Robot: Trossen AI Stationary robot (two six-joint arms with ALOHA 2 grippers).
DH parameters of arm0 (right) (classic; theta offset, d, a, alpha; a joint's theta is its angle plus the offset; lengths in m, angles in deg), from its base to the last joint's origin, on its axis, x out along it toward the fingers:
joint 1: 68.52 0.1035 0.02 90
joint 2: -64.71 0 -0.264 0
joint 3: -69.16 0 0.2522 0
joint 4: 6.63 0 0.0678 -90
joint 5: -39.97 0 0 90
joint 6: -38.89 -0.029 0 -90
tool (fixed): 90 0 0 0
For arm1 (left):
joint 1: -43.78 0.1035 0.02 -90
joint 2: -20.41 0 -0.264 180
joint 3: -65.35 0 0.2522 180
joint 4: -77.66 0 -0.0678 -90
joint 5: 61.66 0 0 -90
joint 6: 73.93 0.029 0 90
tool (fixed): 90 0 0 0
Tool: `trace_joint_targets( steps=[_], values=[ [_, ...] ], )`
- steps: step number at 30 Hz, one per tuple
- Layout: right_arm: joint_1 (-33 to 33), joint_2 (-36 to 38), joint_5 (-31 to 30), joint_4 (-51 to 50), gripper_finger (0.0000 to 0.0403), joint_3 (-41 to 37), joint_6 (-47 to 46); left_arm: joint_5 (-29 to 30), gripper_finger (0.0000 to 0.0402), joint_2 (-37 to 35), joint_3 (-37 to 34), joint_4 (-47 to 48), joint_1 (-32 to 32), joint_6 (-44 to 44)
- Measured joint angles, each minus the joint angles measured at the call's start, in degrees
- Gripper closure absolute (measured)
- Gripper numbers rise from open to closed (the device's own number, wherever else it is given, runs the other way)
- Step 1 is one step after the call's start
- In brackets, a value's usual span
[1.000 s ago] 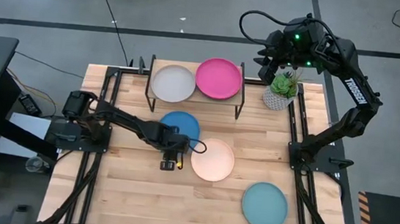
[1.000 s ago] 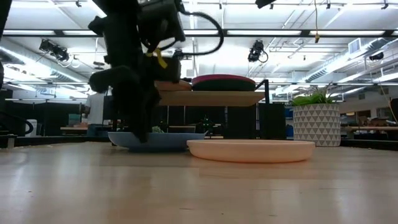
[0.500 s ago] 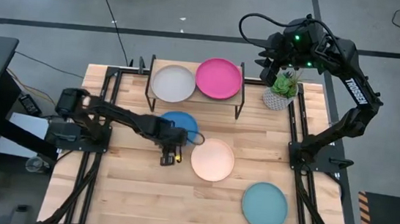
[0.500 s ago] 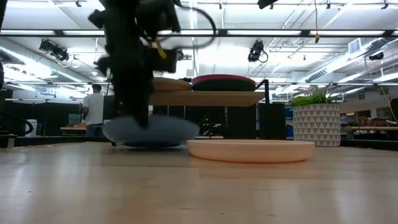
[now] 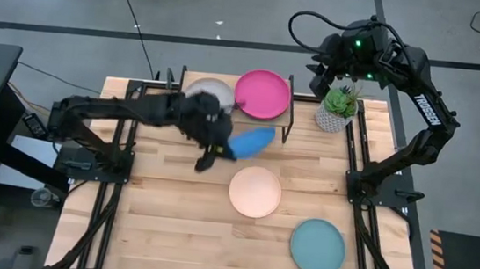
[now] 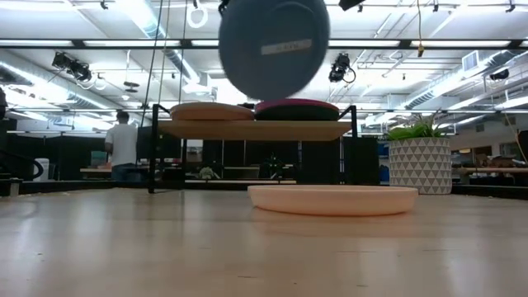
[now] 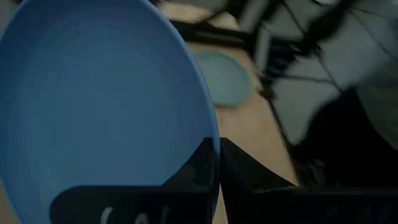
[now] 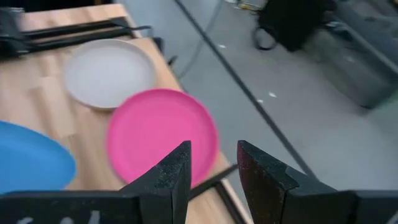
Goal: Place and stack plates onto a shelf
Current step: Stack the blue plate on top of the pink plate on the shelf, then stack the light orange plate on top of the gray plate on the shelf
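Observation:
My left gripper [image 5: 221,143] is shut on a blue plate [image 5: 251,142] and holds it in the air just in front of the shelf [image 5: 287,120]. In the low view the plate's underside [image 6: 274,45] shows high above the shelf board [image 6: 256,129]. On the shelf lie a grey plate [image 5: 209,90], partly hidden by my left arm, and a magenta plate [image 5: 262,92]. A cream plate [image 5: 255,192] and a light teal plate [image 5: 317,246] lie flat on the table. My right gripper [image 8: 211,168] hangs open above the shelf's far right end, holding nothing. My left gripper pinches the blue plate's rim [image 7: 208,134] between its two fingers, one on the upper face and one on the underside. The fingers reach in from the table's left. The plate is lifted clear of the table and steeply tilted, its underside toward the near edge.
A potted plant [image 5: 337,108] in a white patterned pot stands right of the shelf, below my right arm. Black frame rails run along the table's left and right sides. A person [image 6: 124,148] stands in the room beyond the table.
My left gripper has shut on the blue plate's rim, then risen and gone toward the far edge and the shelf. The plate, which lay flat on the table beside the cream plate, is now lifted clear and tipped steeply.

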Motion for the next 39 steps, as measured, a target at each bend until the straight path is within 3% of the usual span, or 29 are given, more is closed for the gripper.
trace_joint_targets(
  steps=[5,12,19,25,30,36,39],
  values=[
    [0.0,0.4,-5.2,1.5,0.0268,0.0,-1.0,4.7,0.0387,3.2,10.6,4.0,5.3,2.3],
    [0.0,0.9,-5.2,4.6,0.0268,0.0,-1.3,12.4,0.0388,13.0,24.6,13.5,11.0,14.3],
    [0.0,0.9,-4.9,4.6,0.0268,0.0,-1.5,15.0,0.0388,20.3,26.6,13.4,14.3,28.3],
    [0.0,0.9,-4.9,4.6,0.0268,0.0,-2.4,15.0,0.0371,24.3,26.5,12.8,14.2,34.5],
    [0.0,0.9,-4.9,4.5,0.0268,0.0,-3.1,16.6,0.0353,25.5,26.5,12.5,13.8,35.0],
    [0.0,0.9,-4.9,4.5,0.0268,0.0,-3.4,15.2,0.0291,25.5,26.6,11.7,14.5,30.7],
    [0.0,0.8,-4.9,4.3,0.0268,0.0,-3.4,9.9,0.0265,24.8,26.5,11.5,14.7,26.4]
  ],
)
